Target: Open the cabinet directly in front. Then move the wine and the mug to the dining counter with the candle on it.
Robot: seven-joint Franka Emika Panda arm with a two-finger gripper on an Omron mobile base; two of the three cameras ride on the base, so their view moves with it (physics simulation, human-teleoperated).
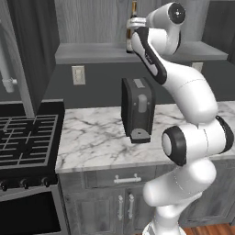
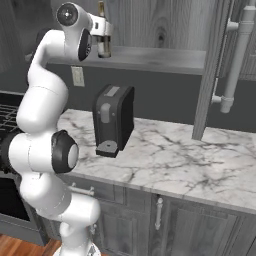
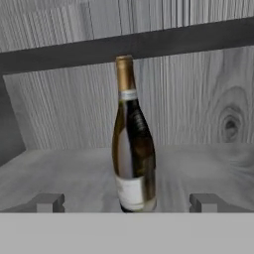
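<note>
The wine (image 3: 133,149) stands upright on the cabinet (image 3: 198,168) shelf ahead of my fingertips (image 3: 47,202); my claw (image 3: 126,202) is spread fully wide, gripping nothing.

wine (image 3: 133,149) upright mid-frame in hand view ahead of the wide-spread claw (image 3: 127,202) tips, bare cabinet shelf (image 3: 59,173) either side, upper shelf edge (image 3: 149,42) overhead, coffee machine (image 1: 137,109) on counter (image 1: 92,137) below

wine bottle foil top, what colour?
Gold, on the wine neck; clearest in the hand view.
</note>
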